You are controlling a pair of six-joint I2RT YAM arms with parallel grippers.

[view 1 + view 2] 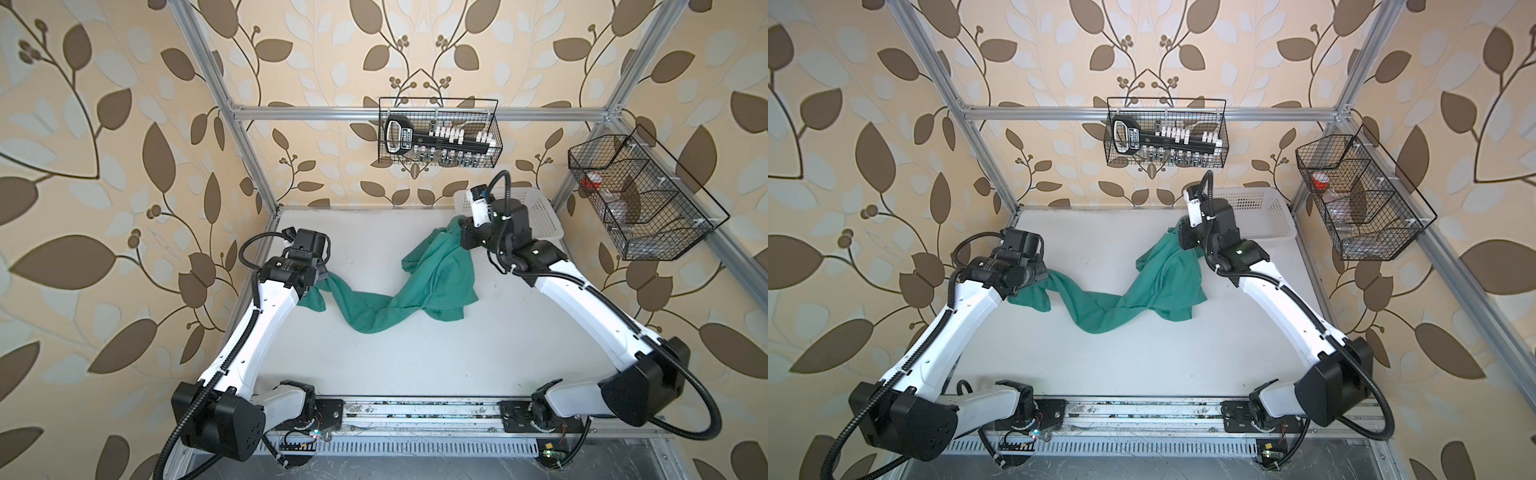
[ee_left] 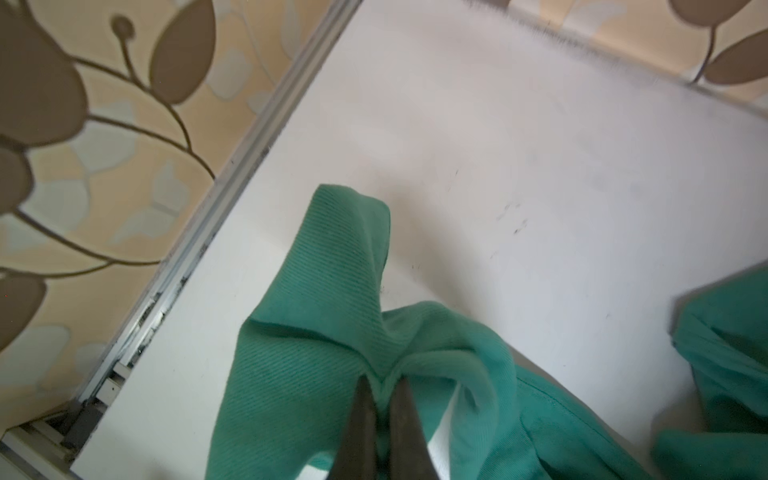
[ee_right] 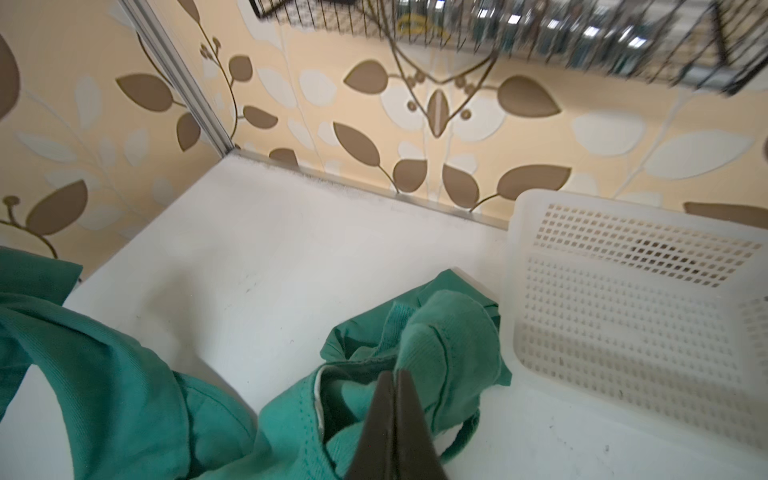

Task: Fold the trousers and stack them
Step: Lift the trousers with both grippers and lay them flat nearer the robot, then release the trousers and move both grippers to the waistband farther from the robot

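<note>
Trousers (image 1: 432,286) lie crumpled across the middle of the worktop (image 1: 415,365) in both top views. They stretch as a sagging teal band from near the left edge towards the far right corner, and the widest heap of cloth is right of centre (image 1: 1167,286). The left hand (image 2: 383,380) is clamped on a fold at the left end of the cloth, close to the worktop's left edge, with its fingers pinched tight on the fabric. The right hand (image 3: 394,376) has its fingers pressed together on a bunched, seamed part at the other end. This end lies just beside the white perforated basket (image 3: 623,311), which sits in the far right corner.
</note>
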